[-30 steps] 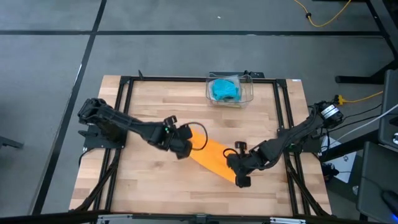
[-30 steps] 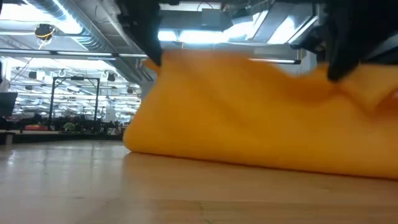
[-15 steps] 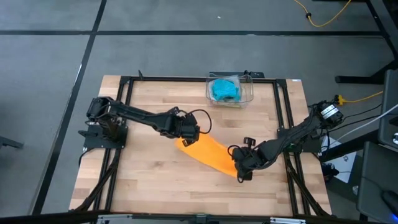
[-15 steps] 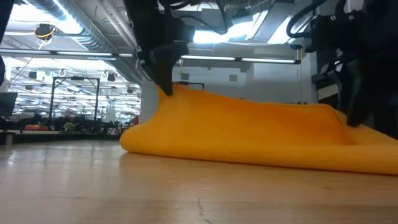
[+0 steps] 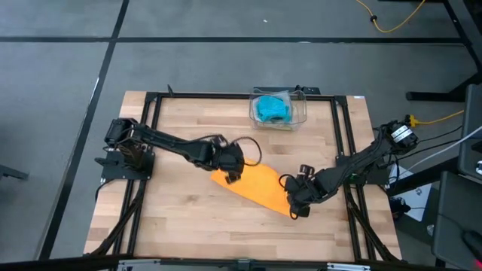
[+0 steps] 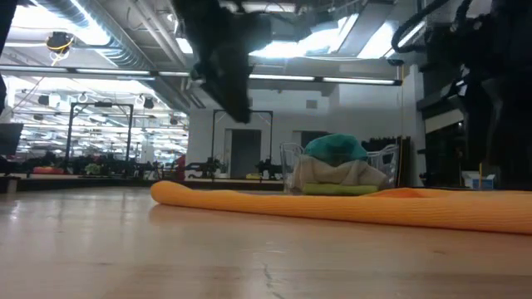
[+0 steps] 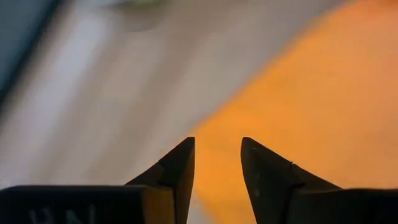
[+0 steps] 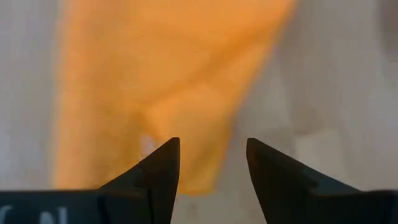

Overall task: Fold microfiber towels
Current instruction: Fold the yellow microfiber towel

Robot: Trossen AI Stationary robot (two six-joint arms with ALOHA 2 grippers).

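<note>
The left gripper [image 5: 232, 167] is hovering parted and empty at the orange towel's [image 5: 256, 187] ten o'clock corner; the right gripper [image 5: 296, 203] is gaping empty at four. One teal towel [image 5: 271, 108] is sitting in the bin [image 5: 301, 113] at the bench's [image 5: 181, 218] twelve o'clock.

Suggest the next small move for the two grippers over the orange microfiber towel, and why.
Probably lower both to grip the towel. The orange microfiber towel lies flat and folded on the wooden table; the left gripper and right gripper both stand open above its ends, holding nothing. More towels wait in the clear plastic bin.
</note>
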